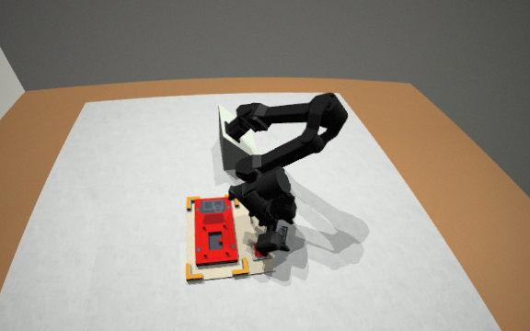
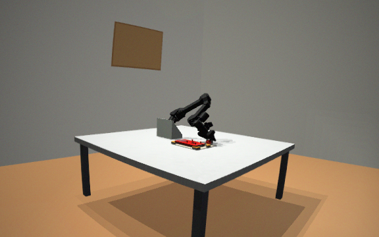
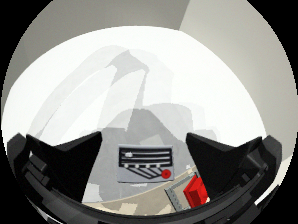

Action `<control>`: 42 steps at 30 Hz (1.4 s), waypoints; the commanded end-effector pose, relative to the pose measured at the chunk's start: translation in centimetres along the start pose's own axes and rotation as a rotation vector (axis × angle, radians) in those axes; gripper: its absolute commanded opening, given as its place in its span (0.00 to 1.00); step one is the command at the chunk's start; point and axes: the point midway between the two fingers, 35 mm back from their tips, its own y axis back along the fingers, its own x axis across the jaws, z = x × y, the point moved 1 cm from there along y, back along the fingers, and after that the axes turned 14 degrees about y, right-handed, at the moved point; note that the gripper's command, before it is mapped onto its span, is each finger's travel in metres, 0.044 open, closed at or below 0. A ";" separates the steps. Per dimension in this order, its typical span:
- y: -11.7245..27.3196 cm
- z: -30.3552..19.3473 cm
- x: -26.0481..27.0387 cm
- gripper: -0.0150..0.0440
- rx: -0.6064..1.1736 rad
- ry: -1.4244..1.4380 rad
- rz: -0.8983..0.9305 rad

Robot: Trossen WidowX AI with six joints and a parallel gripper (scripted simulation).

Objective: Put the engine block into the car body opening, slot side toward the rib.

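The red car body lies flat on a beige baseplate with orange corners. Its dark rectangular opening is empty. My gripper is open and empty. It is low over the table just off the plate's right front edge. In the wrist view a small grey block with a striped top and a red dot, apparently the engine block, lies on the table between my spread fingers. A small red piece in a grey frame sits beside it, and also shows in the top view.
A grey-green wedge-shaped stand carries the arm's base behind the plate. My arm's elbow arches high over the right of the mat. In the exterior view the plate and the car body sit near the table's middle.
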 end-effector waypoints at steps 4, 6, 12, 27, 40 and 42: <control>0.1 0.0 -0.1 1.00 0.000 0.004 -0.004; 0.5 0.3 -0.9 1.00 0.000 0.036 -0.038; 1.3 0.7 -3.2 1.00 0.019 0.039 -0.110; 0.7 -0.6 -7.9 1.00 0.181 -0.392 -0.194; 0.8 0.8 -9.3 1.00 0.355 -0.796 -0.254; 0.9 1.2 -9.3 1.00 0.384 -0.857 -0.263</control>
